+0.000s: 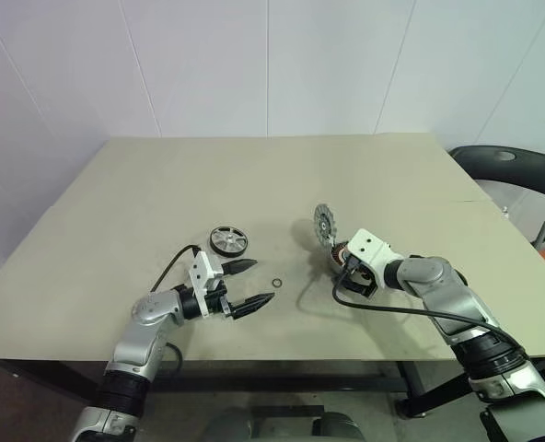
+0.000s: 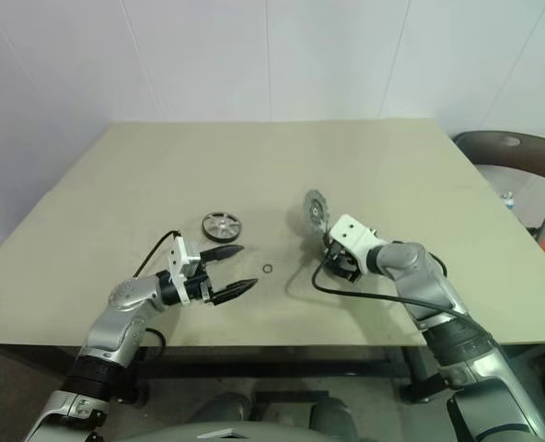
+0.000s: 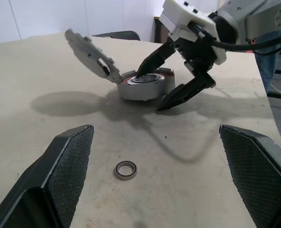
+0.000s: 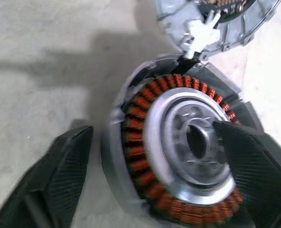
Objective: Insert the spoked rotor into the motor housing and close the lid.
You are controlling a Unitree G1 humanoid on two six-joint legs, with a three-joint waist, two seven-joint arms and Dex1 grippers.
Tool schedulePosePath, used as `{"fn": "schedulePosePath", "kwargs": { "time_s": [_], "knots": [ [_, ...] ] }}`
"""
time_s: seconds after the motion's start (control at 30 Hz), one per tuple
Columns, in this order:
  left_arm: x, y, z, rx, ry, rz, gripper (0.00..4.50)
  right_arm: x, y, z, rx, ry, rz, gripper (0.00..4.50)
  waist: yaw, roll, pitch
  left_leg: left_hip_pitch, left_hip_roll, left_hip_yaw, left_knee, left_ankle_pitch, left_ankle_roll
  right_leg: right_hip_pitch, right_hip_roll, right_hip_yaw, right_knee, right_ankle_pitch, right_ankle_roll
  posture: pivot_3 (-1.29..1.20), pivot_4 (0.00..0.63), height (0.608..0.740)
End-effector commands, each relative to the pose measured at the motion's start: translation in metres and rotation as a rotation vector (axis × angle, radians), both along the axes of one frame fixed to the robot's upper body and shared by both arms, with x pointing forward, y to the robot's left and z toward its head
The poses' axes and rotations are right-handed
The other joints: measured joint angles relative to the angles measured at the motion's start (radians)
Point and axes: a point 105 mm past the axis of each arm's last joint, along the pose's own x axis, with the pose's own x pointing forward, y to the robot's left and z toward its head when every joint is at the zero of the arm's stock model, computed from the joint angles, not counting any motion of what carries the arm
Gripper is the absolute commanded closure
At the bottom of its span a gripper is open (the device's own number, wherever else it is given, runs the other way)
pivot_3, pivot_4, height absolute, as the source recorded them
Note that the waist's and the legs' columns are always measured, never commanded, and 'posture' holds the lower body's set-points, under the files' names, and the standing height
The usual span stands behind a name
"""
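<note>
Motor housing [image 3: 143, 86] sits on the table [image 1: 282, 175] on the robot's right side, lid [image 3: 90, 54] hinged up and tilted back, copper windings exposed. Right gripper [image 3: 171, 78] straddles the housing wall, jaws apart: one finger inside on the silver hub, the other outside against the wall. Spoked rotor [image 1: 228, 241] lies flat left of centre, just beyond the left gripper [image 1: 250, 284], whose jaws are spread wide and empty. Small dark ring [image 1: 277, 282] lies just beside the left fingertips

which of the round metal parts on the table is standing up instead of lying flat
The lid, tilted up on edge, hinged to the motor housing. The spoked rotor and the small ring lie flat.
</note>
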Motion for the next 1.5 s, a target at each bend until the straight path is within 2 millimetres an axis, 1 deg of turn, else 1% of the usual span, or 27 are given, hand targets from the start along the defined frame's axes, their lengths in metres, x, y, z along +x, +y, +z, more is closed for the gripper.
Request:
{"fn": "schedulePosePath", "kwargs": {
  "time_s": [0.03,0.07,0.1,0.13,0.27,0.3,0.37,0.4,0.43,0.5,0.6,0.67,0.73,0.8,0.93,0.97,1.0,1.07,1.1,1.2,1.33,1.5],
  "knots": [
    [0.002,-0.002,0.007,-0.001,-0.050,-0.010,0.00,-0.022,-0.005,-0.031,-0.004,0.165,-0.013,1.23,0.002,0.000,0.000,0.000,0.000,0.000,0.000,0.000,0.000,0.000,0.000,0.000,0.000,0.000,0.000,0.00,0.000,0.740],
    [0.002,-0.002,0.007,0.000,-0.052,-0.011,0.00,-0.023,-0.005,-0.031,-0.002,0.167,-0.011,1.25,0.007,0.000,0.000,0.000,0.000,0.000,0.000,0.000,0.000,0.000,0.000,0.000,0.000,0.000,0.000,0.00,0.000,0.740],
    [0.002,-0.002,0.007,0.001,-0.053,-0.012,0.00,-0.023,-0.005,-0.031,-0.003,0.166,-0.011,1.37,0.010,0.000,-0.001,0.000,0.000,-0.001,0.000,0.000,0.000,0.000,0.000,-0.001,0.000,0.000,0.000,0.00,0.000,0.740],
    [0.002,-0.003,0.007,0.002,-0.054,-0.013,0.00,-0.022,-0.005,-0.031,-0.002,0.165,-0.012,1.60,0.010,-0.001,-0.001,-0.001,0.000,-0.001,-0.001,0.000,0.000,0.000,0.000,-0.001,-0.001,0.000,0.000,0.00,0.000,0.740],
    [0.003,-0.004,0.007,0.004,-0.058,-0.018,0.00,-0.021,-0.005,-0.030,-0.002,0.151,-0.018,2.81,-0.002,-0.006,-0.004,0.001,0.000,0.000,-0.001,0.000,0.000,0.001,0.000,-0.001,-0.002,0.000,0.000,0.00,0.000,0.740],
    [0.003,-0.004,0.007,0.004,-0.059,-0.018,0.00,-0.020,-0.004,-0.030,-0.003,0.149,-0.018,3.01,-0.003,-0.006,-0.004,0.003,0.002,0.001,-0.001,-0.001,0.000,0.003,0.000,-0.001,-0.002,0.000,0.000,0.00,0.000,0.740],
    [0.003,-0.005,0.008,0.004,-0.060,-0.019,0.00,-0.020,-0.004,-0.029,-0.006,0.145,-0.018,3.01,-0.005,-0.002,-0.004,0.003,0.006,0.006,0.000,-0.001,-0.001,0.007,-0.001,-0.004,-0.004,-0.001,0.000,0.00,0.000,0.740],
    [0.003,-0.005,0.008,0.004,-0.061,-0.019,0.00,-0.020,-0.004,-0.029,-0.006,0.144,-0.019,3.01,-0.005,0.002,-0.006,0.003,0.013,0.009,0.000,-0.001,-0.001,0.007,0.002,-0.008,-0.010,-0.001,0.000,0.00,0.000,0.740],
    [0.003,-0.005,0.008,0.005,-0.061,-0.020,0.00,-0.020,-0.005,-0.029,-0.007,0.144,-0.019,3.01,-0.004,0.003,-0.006,0.002,0.019,0.012,0.000,-0.001,-0.001,0.007,0.003,-0.014,-0.018,-0.001,-0.001,0.00,0.000,0.740],
    [0.004,-0.005,0.009,0.005,-0.063,-0.021,0.00,-0.019,-0.005,-0.029,-0.013,0.138,-0.019,3.01,-0.002,0.001,-0.007,-0.002,0.020,0.012,0.000,-0.001,-0.001,0.005,0.002,-0.015,-0.018,0.000,-0.001,0.00,0.000,0.740],
    [0.004,-0.007,0.011,0.004,-0.064,-0.023,0.00,-0.017,-0.006,-0.028,-0.017,0.121,-0.027,3.01,-0.001,-0.001,-0.008,-0.001,0.019,0.012,-0.001,-0.001,-0.001,0.004,0.001,-0.012,-0.017,0.001,-0.002,0.00,0.000,0.740],
    [0.004,-0.007,0.010,0.006,-0.064,-0.025,0.00,-0.016,-0.007,-0.028,-0.020,0.119,-0.026,3.01,0.000,-0.002,-0.009,-0.001,0.019,0.013,-0.001,-0.001,0.000,0.004,0.001,-0.011,-0.017,0.006,-0.002,0.00,0.000,0.740],
    [0.004,-0.008,0.010,0.008,-0.064,-0.026,0.00,-0.016,-0.007,-0.028,-0.021,0.114,-0.029,2.37,0.000,-0.001,-0.008,0.000,0.019,0.016,-0.001,-0.002,-0.001,0.004,0.001,-0.011,-0.016,0.007,-0.002,0.00,0.000,0.740],
    [0.003,-0.008,0.009,0.008,-0.063,-0.027,0.00,-0.016,-0.008,-0.029,-0.019,0.112,-0.029,1.87,-0.001,-0.001,-0.008,0.001,0.019,0.017,-0.001,-0.002,-0.001,0.004,0.001,-0.011,-0.015,0.007,-0.002,0.00,0.000,0.740],
    [0.002,-0.008,0.008,0.007,-0.062,-0.027,0.00,-0.013,-0.009,-0.029,-0.030,0.100,-0.039,0.52,-0.003,0.000,-0.007,0.001,0.021,0.020,-0.001,-0.002,-0.001,0.004,0.001,-0.011,-0.017,0.007,-0.002,0.00,0.000,0.740],
    [0.001,-0.008,0.008,0.007,-0.062,-0.027,0.00,-0.013,-0.009,-0.029,-0.031,0.099,-0.040,0.19,-0.004,0.000,-0.007,0.001,0.022,0.021,0.000,-0.002,-0.001,0.004,0.001,-0.011,-0.017,0.007,-0.002,0.00,0.000,0.740],
    [0.001,-0.008,0.008,0.007,-0.063,-0.027,0.00,-0.013,-0.010,-0.029,-0.032,0.100,-0.040,0.03,-0.004,0.001,-0.006,-0.005,0.023,0.023,0.000,-0.002,-0.001,0.004,0.001,-0.011,-0.019,0.007,-0.002,0.00,0.000,0.740],
    [0.001,-0.008,0.010,0.007,-0.065,-0.026,0.00,-0.013,-0.010,-0.029,-0.038,0.105,-0.038,0.03,-0.006,0.007,-0.007,-0.009,0.031,0.026,0.001,-0.002,-0.001,0.004,0.002,-0.015,-0.027,0.007,-0.002,0.00,0.000,0.740],
    [0.001,-0.009,0.011,0.006,-0.067,-0.026,0.00,-0.014,-0.011,-0.030,-0.040,0.107,-0.038,0.03,-0.005,0.007,-0.007,-0.009,0.035,0.028,0.001,-0.002,-0.001,0.004,0.003,-0.019,-0.033,0.007,-0.002,0.00,0.000,0.740],
    [0.001,-0.009,0.014,0.005,-0.069,-0.024,0.00,-0.010,-0.011,-0.029,-0.042,0.086,-0.047,0.03,-0.002,0.006,-0.007,-0.008,0.035,0.029,0.002,-0.002,-0.001,0.003,0.001,-0.020,-0.033,0.007,-0.002,0.00,0.000,0.740],
    [0.000,-0.011,0.015,0.004,-0.065,-0.025,0.00,0.001,-0.004,-0.018,0.004,0.022,-0.054,0.03,-0.007,0.006,-0.007,-0.007,0.037,0.031,0.001,-0.002,-0.001,0.003,0.001,-0.020,-0.032,0.007,-0.002,0.00,0.000,0.740],
    [0.000,-0.013,0.017,0.003,-0.060,-0.026,0.00,0.011,-0.002,-0.006,0.040,-0.038,-0.073,0.03,-0.023,0.010,-0.004,-0.008,0.038,0.035,0.001,-0.002,-0.001,0.002,0.001,-0.021,-0.033,0.007,-0.002,0.00,0.000,0.740]
  ]
}}
